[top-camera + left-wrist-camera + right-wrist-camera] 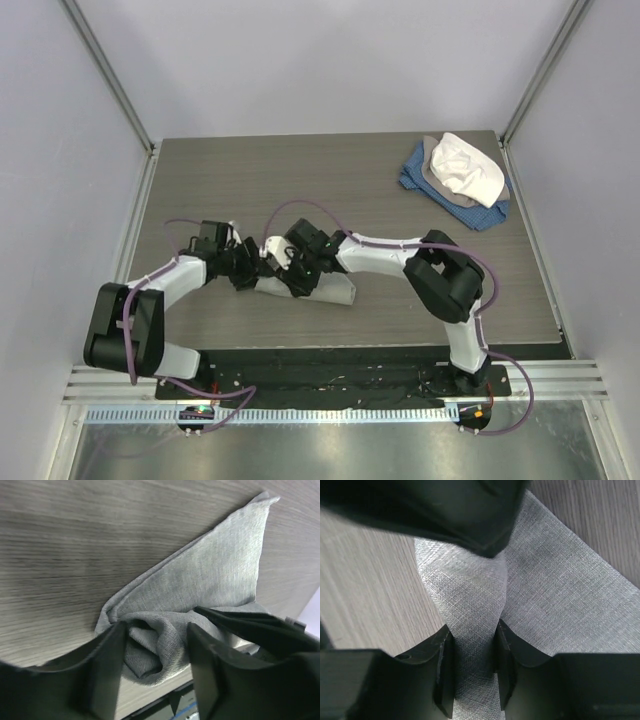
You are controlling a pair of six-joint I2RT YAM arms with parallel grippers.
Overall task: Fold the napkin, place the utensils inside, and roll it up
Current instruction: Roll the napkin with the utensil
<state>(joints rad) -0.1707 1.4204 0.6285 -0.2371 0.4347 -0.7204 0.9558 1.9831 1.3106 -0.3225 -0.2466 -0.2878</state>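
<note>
The napkin (335, 292) lies on the grey wood-grain tabletop (300, 180), in the middle of the near part, just in front of my two bases. Both my arms bend inward and meet over it, so from above only its right end shows, pale and flat, beside the right arm (380, 252), and a strip of its near side, reaching left to the left gripper. The left arm (175, 275) comes in from the other side, and the two wrists are very close to each other.

In the left wrist view the napkin (210, 575) is folded to a long pointed shape; its far tip lies flat on the tabletop, and its near end is bunched and curled into soft folds. My left jaws stand partly apart around this bunched end. The cloth reaches both fingers (107, 670), but I cannot tell if they press it or only stand around it.

In the right wrist view my right jaws are nearly closed on a raised ridge of the napkin (560, 595). The ridge fills the narrow gap between the fingers (442, 675) completely, so they are gripping it. The rest of the cloth spreads flat to the right of the ridge.

Well apart, in the far right corner of the tabletop, there is a heap of cloths (460, 178): blue below, grey between, white on top.
</note>
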